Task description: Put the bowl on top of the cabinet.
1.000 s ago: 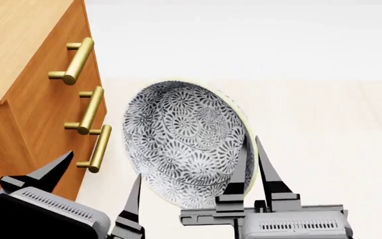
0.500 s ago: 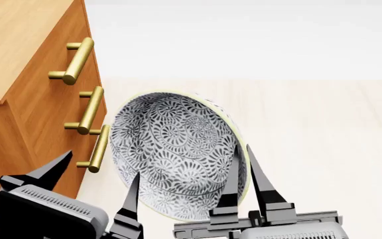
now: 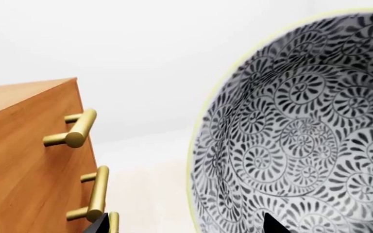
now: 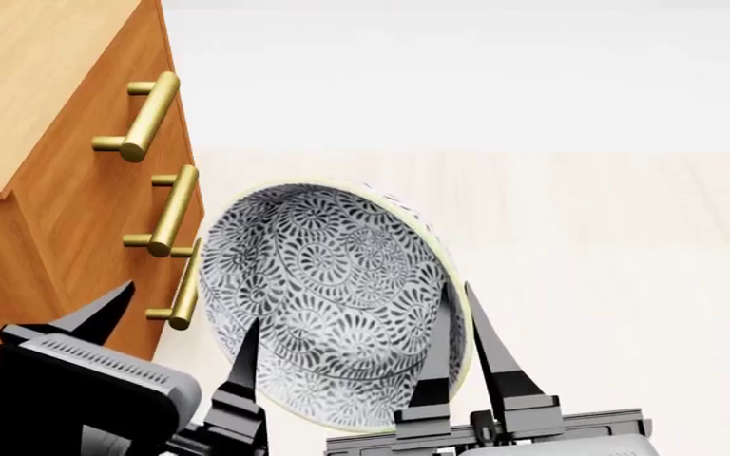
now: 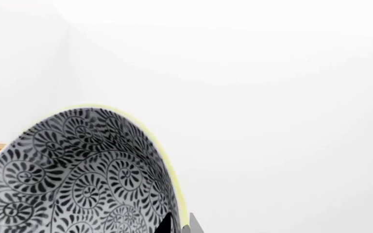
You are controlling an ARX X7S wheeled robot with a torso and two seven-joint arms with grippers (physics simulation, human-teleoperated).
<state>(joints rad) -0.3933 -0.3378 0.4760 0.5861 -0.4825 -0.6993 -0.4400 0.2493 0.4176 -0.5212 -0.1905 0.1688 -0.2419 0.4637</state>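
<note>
Grip on the bowl [image 4: 327, 304] is by the right gripper [image 4: 456, 328] alone: its two fingers are clamped on the rim at the bowl's right side, one inside the wall and one outside, as the head view and the right wrist view both show. The bowl hangs clear of the floor, tipped steeply on edge with its opening facing the robot and slightly left. The left gripper [image 4: 182, 328] stands at the bowl's left edge with its fingers apart and the rim between them; one finger overlaps the bowl in the head view, and contact cannot be confirmed.

Procedure, as a judgement: the bowl is well below the cabinet [image 4: 48, 190] top, so the step in hand is lift and transfer. Raise the bowl straight up until its lowest edge is above the light wood top, then traverse left. Level the bowl before release so that it lands on its base. A one-sided rim grip on a deep ceramic bowl can pivot; move slowly.

Obstructions: three brass handles [image 4: 152, 116] project from the drawer front toward the bowl, and the lowest one is almost touching the bowl's left rim. Do not traverse left at this height. Beyond lie pale floor and a white wall.
</note>
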